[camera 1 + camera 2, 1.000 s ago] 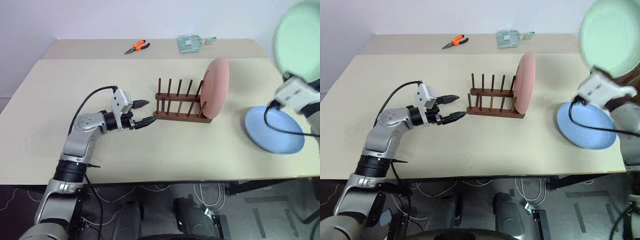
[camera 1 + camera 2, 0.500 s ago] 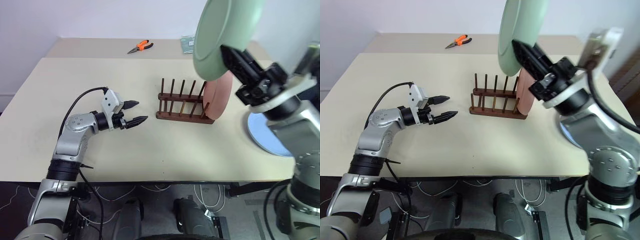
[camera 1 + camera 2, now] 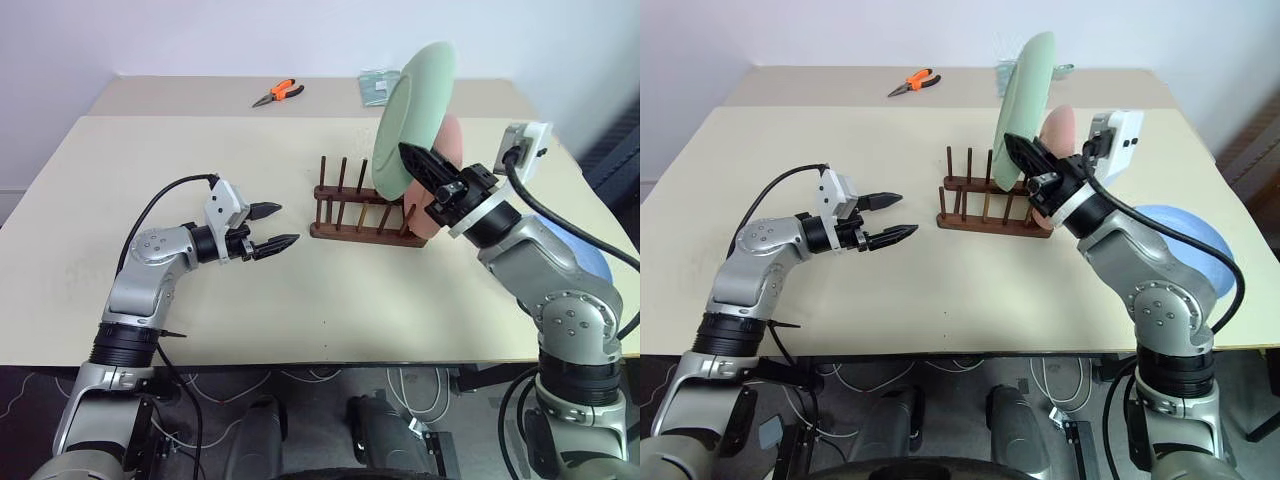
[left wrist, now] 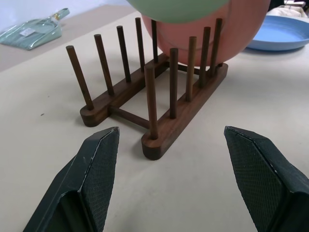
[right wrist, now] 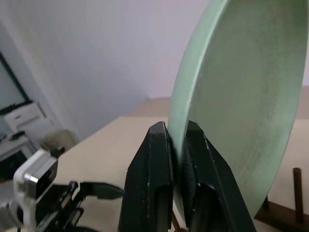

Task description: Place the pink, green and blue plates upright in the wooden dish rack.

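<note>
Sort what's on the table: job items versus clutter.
Job: green plate, held in the right gripper; pink plate, standing in the wooden dish rack; blue plate, flat on the table.
Clutter: orange pliers; pale green packet.

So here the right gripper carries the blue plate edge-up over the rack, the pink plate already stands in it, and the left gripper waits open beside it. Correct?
Not quite: the plate in the right gripper is the green plate, as the right wrist view shows. The blue plate lies flat on the table. The pink plate in the wooden dish rack and the open left gripper are right.
</note>
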